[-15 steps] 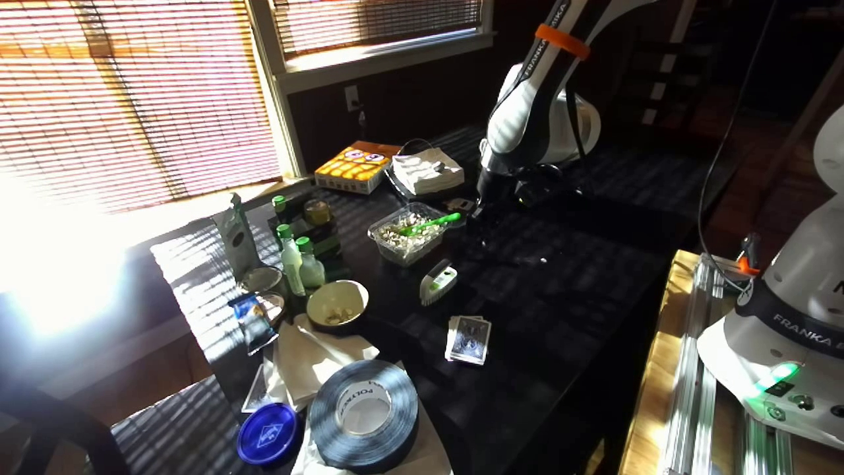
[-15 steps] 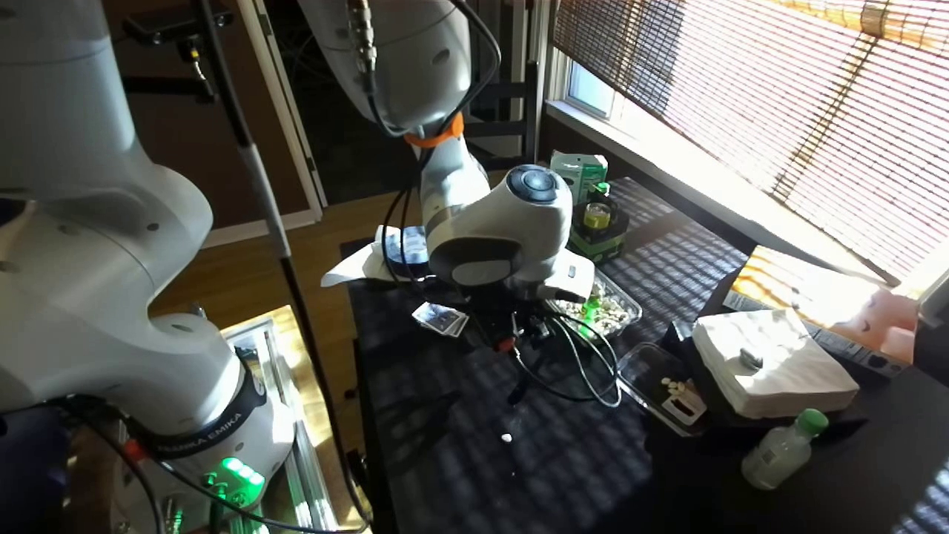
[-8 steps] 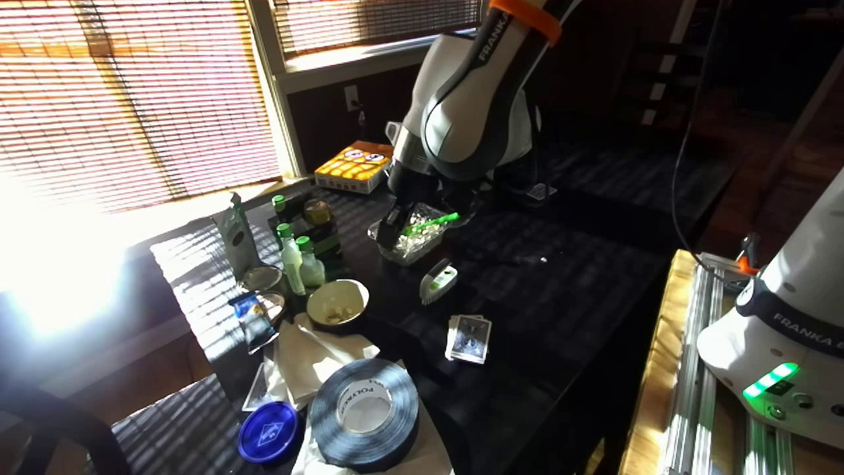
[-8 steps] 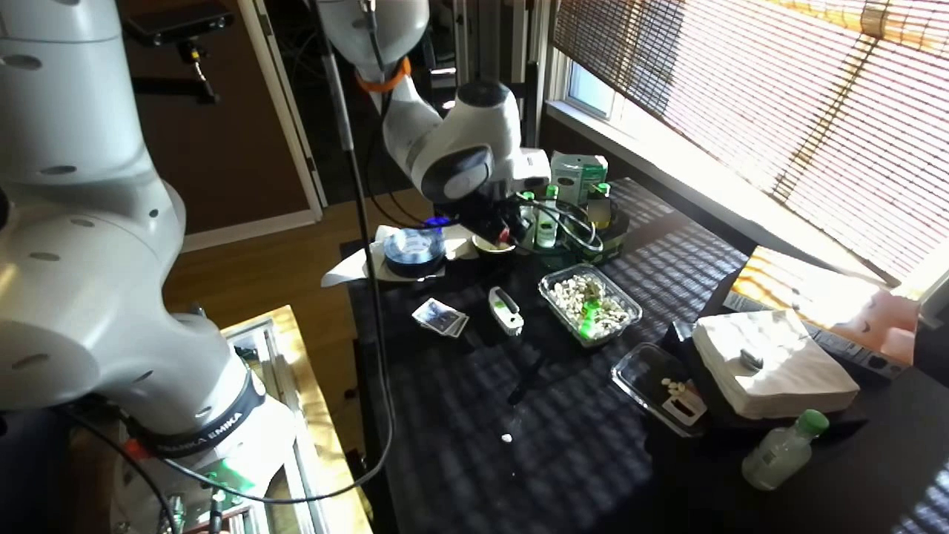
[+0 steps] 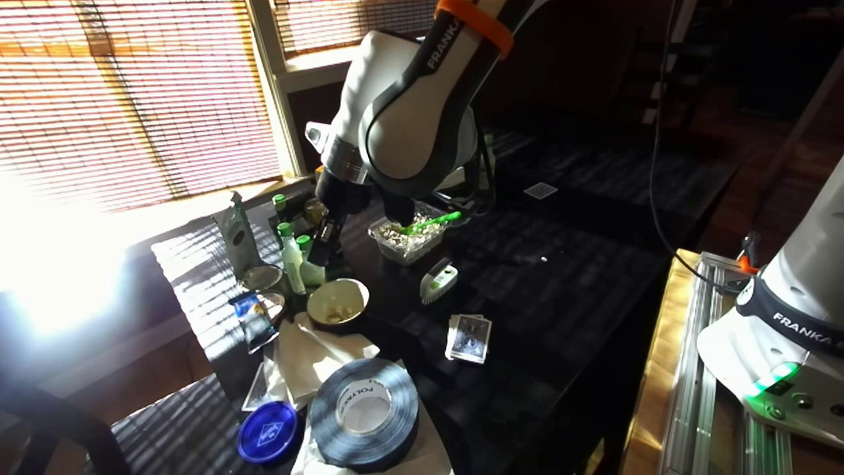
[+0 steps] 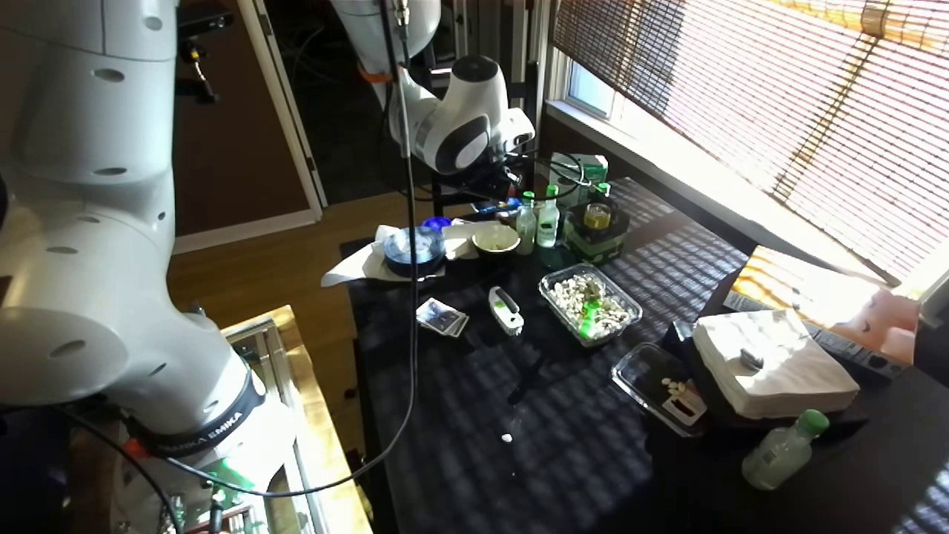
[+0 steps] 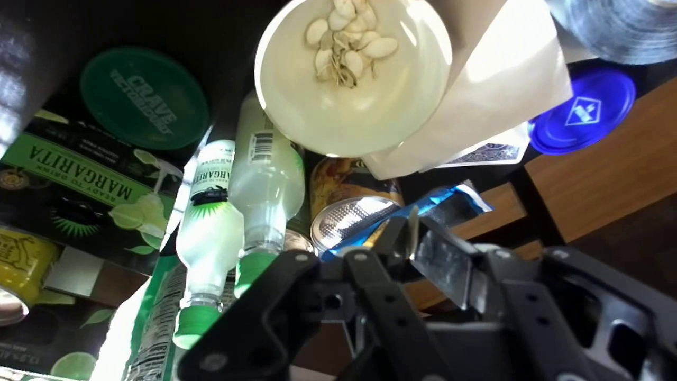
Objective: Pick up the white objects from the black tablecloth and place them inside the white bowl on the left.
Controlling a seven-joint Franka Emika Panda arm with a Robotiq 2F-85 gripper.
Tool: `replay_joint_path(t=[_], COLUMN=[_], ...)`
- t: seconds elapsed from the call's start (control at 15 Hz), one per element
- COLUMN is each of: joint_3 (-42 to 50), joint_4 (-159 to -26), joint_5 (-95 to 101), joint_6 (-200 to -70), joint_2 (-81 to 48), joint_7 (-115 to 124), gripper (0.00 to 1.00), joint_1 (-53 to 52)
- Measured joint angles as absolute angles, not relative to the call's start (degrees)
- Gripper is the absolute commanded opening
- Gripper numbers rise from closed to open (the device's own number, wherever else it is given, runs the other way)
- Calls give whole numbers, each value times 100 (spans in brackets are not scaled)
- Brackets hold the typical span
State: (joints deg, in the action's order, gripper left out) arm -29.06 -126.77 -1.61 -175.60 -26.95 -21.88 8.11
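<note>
The pincer (image 7: 416,244) had just swung toward the end edge of the counter (image 5: 560,316), near the cream-white bowl (image 7: 349,121), seemingly clenched on a pale seed (image 7: 413,229), so release looked close. Another white bit (image 6: 506,437) lay uncollected on the black tablecloth (image 6: 578,452), nearer the robot-side edge. Green-capped margarita bottles (image 7: 209,233) stood just beside the bowl, a likely snag for a low approach.

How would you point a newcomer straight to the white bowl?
On the black tablecloth, find the cluster of green-capped bottles near the window blinds. Right beside them sits the white bowl: small, round, open-topped and opaque cream, unlike the clear, squarish container nearby.
</note>
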Motion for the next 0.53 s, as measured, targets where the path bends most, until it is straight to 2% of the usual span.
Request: replay_joint_path(t=[0.07,0.13,0.27,0.53], joint_3=[-2878,-2845,-2788,-2757], joint_4=[-12571,-12484,-12348,-12240], joint_5=[-83,-22,52,76], joint_6=[-17537,-17517,-17436,-17268], joint_2=[-2816,-2920,-3069,-3138], joint_7=[-2221,-2247,-2307,-2398], gripper=[3,38,44,72], joint_1=[805,799,801,835])
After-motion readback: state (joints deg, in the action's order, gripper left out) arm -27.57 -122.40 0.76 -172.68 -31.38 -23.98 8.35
